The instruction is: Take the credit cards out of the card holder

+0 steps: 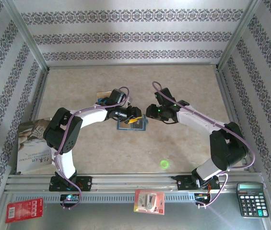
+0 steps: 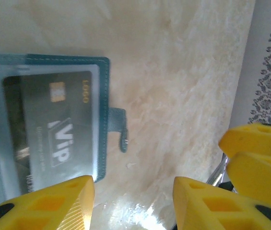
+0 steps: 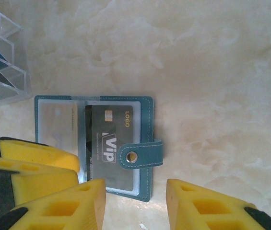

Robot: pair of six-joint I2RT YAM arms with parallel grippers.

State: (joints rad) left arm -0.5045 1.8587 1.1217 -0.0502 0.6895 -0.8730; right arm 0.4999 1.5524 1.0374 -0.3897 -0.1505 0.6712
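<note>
The slate-blue card holder (image 1: 131, 125) lies open on the table between my two grippers. A dark VIP credit card (image 3: 107, 139) sits under its clear sleeve, and the snap tab (image 3: 142, 155) stands up from the holder's edge. A paler card (image 3: 56, 125) shows in the other panel's sleeve. My left gripper (image 2: 133, 203) is open, with bare table between its yellow fingers and the holder's corner (image 2: 104, 96) just beside one finger. My right gripper (image 3: 137, 206) is open too, hovering over the holder's near edge with nothing in it. The dark card (image 2: 53, 124) also fills the left wrist view's left side.
A clear acrylic stand (image 3: 1, 62) with card edges in it stands just behind the holder. A booklet (image 1: 32, 146) lies at the left. Along the front rail are two red-and-white packets (image 1: 24, 210) (image 1: 149, 201) and a black calculator (image 1: 253, 199).
</note>
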